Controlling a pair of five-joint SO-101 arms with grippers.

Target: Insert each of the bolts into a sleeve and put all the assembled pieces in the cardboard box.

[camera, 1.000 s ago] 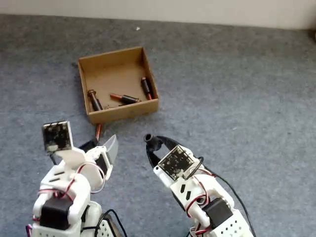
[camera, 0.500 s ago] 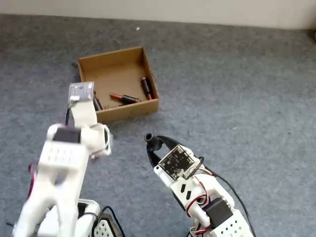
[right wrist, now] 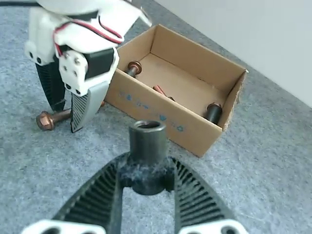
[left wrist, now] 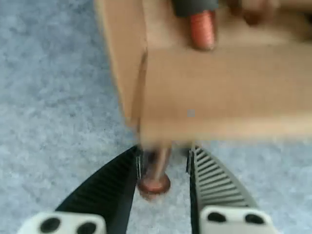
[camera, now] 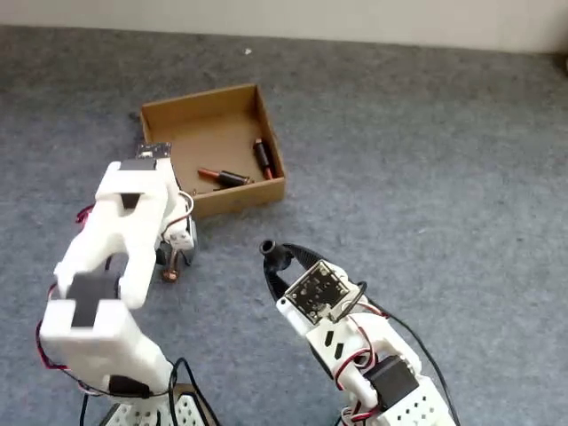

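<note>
**Two arms, one loose bolt on grey carpet**

A grey, short-pile carpet [camera: 426, 160] covers the whole working surface. A pale, plain wall [camera: 355, 18] runs along its far edge. The cardboard box [camera: 240, 197] sits open-topped on the carpet, towards the far left. The right wrist view shows three assembled pieces [right wrist: 161, 91] lying on the box floor, each a copper bolt in a dark sleeve.

The left gripper [left wrist: 163, 156] points down at the carpet just outside the box's near wall. Its jaws are parted and stand either side of a copper bolt [left wrist: 155, 175]. That bolt lies flat on the carpet, with its head towards the robot and its shank towards the box.

The right gripper [right wrist: 146, 175] hangs over bare carpet, nearer the robot and to the right of the box. Its jaws are clamped on a dark sleeve [right wrist: 147, 146], held upright with its open bore facing up.
</note>
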